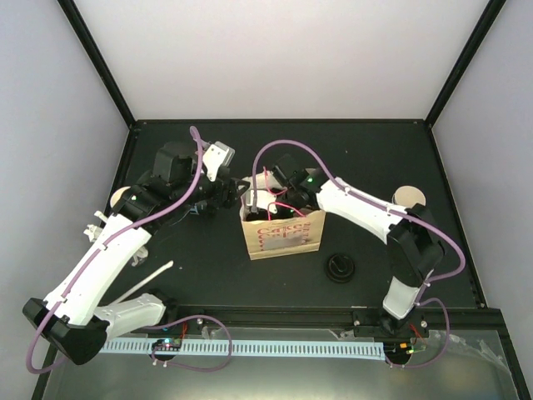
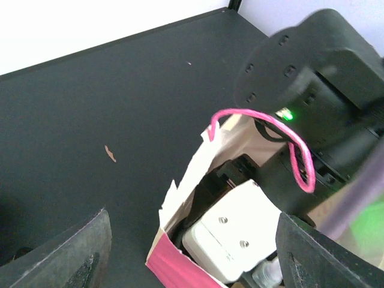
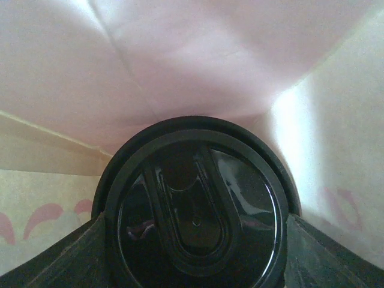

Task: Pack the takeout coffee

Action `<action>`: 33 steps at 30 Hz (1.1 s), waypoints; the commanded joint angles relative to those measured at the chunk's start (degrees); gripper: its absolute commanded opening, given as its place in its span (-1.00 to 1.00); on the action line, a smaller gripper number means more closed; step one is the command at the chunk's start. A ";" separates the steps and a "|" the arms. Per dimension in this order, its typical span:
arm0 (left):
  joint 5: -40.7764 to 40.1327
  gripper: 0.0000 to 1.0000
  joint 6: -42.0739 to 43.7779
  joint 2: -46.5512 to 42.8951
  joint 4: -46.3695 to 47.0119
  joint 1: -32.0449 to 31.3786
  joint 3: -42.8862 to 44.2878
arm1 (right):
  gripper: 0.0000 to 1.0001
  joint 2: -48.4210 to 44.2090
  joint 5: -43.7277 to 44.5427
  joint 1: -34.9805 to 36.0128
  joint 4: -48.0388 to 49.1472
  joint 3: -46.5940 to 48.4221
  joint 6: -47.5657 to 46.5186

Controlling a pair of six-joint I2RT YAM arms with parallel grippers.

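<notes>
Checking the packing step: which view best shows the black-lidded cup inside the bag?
Right wrist: the black-lidded cup fills the frame, paper bag walls around it. Top external and left wrist show only the bag with the right arm in its mouth; the cup is hidden.

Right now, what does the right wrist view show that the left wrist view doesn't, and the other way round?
Right wrist only: a black-lidded cup gripped by the right gripper, seen from above, deep inside the paper bag with its pale walls all round.
Left wrist only: the bag's open mouth from outside, its pink handle, the right arm reaching down into it, the black table, and the open left gripper.
Both: the same bag, seen from inside in one view and from outside in the other.
</notes>
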 commanded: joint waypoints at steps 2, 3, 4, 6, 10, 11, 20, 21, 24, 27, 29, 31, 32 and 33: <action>0.99 0.54 -0.54 -0.91 1.26 0.64 -0.09 | -0.27 1.84 21.19 3.27 1.16 -8.51 4.43; 1.11 0.54 -0.62 -0.93 1.41 0.68 -0.16 | -0.27 1.28 21.64 3.64 2.60 -9.84 4.68; 1.31 0.54 -0.70 -0.82 1.49 0.68 -0.25 | -0.26 0.74 21.60 3.81 3.95 -10.96 4.86; 1.49 0.54 -0.85 -0.73 1.57 0.65 -0.27 | -0.26 -0.05 22.25 3.81 6.03 -12.09 5.23; 1.67 0.54 -0.60 -0.73 1.46 0.63 -0.14 | -0.22 -0.59 20.02 3.29 6.03 -12.24 3.56; 1.76 0.54 -0.63 -0.73 1.49 0.63 -0.11 | -0.22 -0.28 18.20 2.50 5.36 -11.55 3.26; 1.87 0.54 -0.53 -0.69 1.36 0.71 -0.30 | -0.18 0.94 11.50 1.52 0.53 -6.62 1.67; 1.87 0.54 -0.48 -0.66 1.43 0.72 -0.28 | -0.17 0.89 11.17 1.48 0.39 -6.44 1.68; 1.86 0.54 -0.37 -0.55 1.27 0.76 0.18 | -0.14 0.84 11.45 1.48 0.08 -5.89 1.84; 1.87 0.54 -0.37 -0.42 1.07 0.83 0.65 | 0.09 0.59 11.78 1.47 -0.41 -5.14 1.66; 1.88 0.54 -0.37 -0.38 0.95 0.87 0.85 | 0.30 0.25 11.44 1.48 -0.86 -4.49 1.45; 1.80 0.54 -0.37 -0.43 0.84 0.90 0.95 | 0.94 -0.13 10.84 1.33 -1.47 -3.35 1.42; 1.79 0.54 -0.37 -0.49 0.68 0.91 0.96 | 0.99 -0.34 10.48 1.27 -1.96 -2.59 1.39; 1.79 0.54 -0.37 -0.49 0.56 1.03 0.99 | 1.00 -0.54 10.10 1.29 -2.59 -1.74 1.31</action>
